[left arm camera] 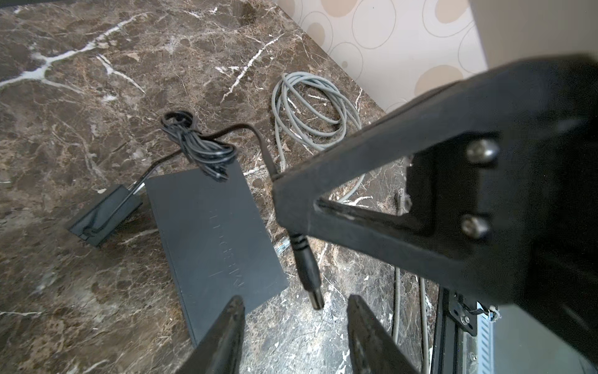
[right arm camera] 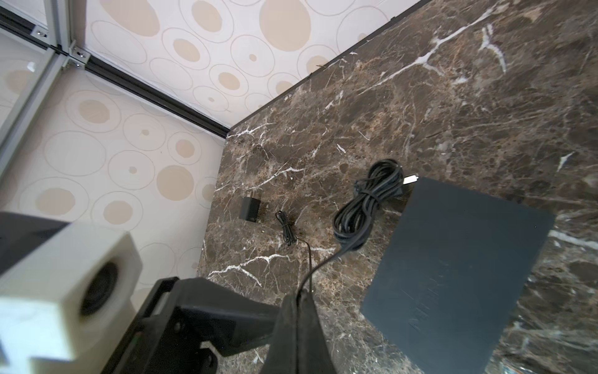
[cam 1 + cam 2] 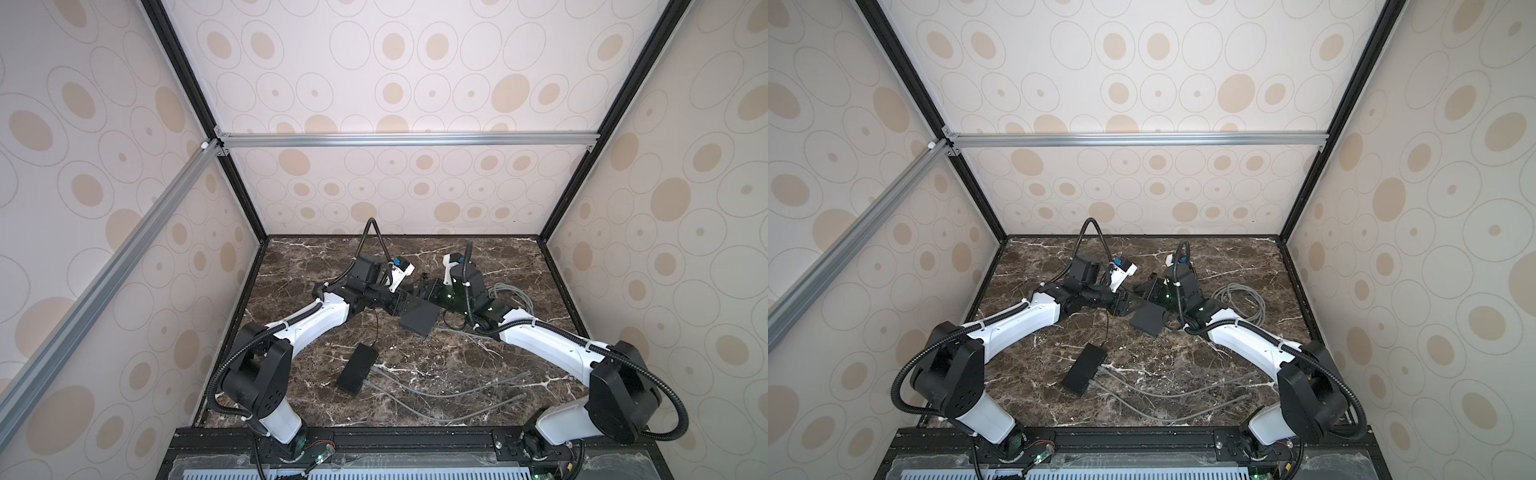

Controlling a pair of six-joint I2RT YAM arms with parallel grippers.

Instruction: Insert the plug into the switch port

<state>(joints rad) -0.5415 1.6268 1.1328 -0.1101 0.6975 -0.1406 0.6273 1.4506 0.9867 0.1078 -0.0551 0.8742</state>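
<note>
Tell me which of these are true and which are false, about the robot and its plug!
1. The right gripper pinches the black cable just behind the plug. True.
2. The plug sits inside the switch. False: it hangs free in the air beside the switch.
3. The left gripper is squeezed shut. False: its jaws stand apart, with the plug's tip close to the gap.
4. A grey cable lies coiled on the table. True.
5. The table is bright green. False: it is dark brown marble with white veins.
</note>
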